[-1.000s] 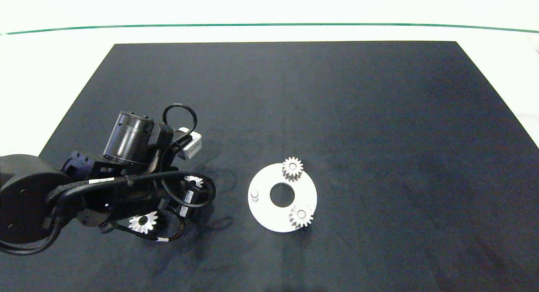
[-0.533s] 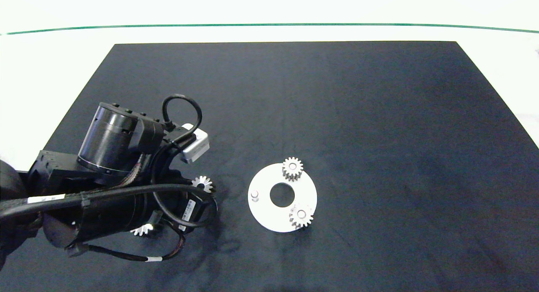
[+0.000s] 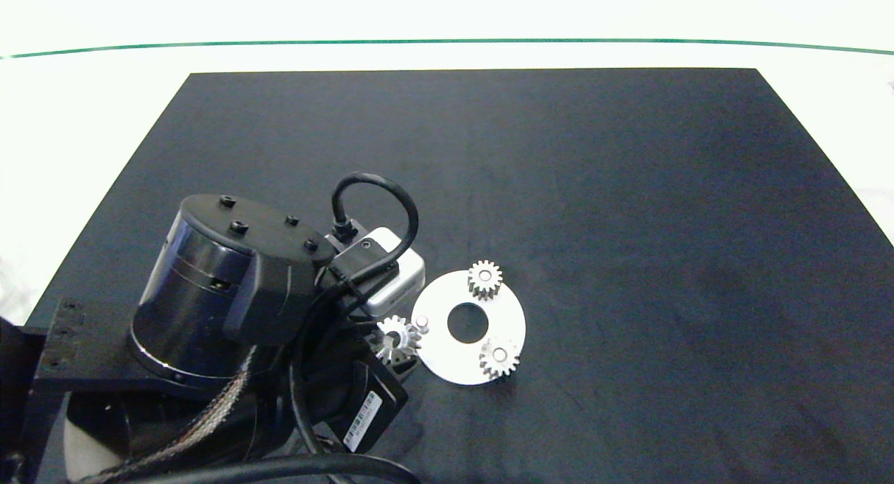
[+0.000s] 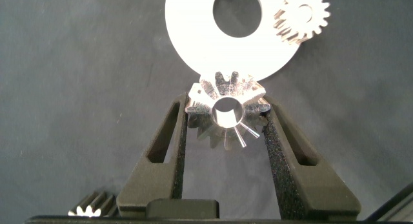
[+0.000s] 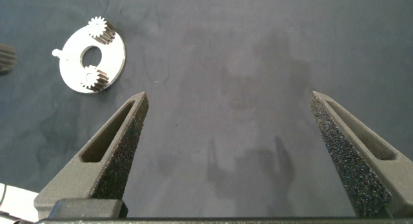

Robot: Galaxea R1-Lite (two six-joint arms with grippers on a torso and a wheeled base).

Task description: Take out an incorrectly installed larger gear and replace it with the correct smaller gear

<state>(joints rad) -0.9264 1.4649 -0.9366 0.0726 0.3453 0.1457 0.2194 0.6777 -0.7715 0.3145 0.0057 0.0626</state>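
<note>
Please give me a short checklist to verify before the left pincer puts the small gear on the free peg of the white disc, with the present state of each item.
1. Grip: the left pincer is shut on the smaller gear. Ok.
2. Free peg on the white disc is bare. Ok.
3. Gear bore above the peg: in the head view the gear sits beside the peg, not over it. Not ok.
4. Gear level: in the left wrist view it looks tilted. Not ok.
5. Two mounted gears stay clear of the path. Ok.
6. Right pincer open, far from the disc. Ok.
</note>
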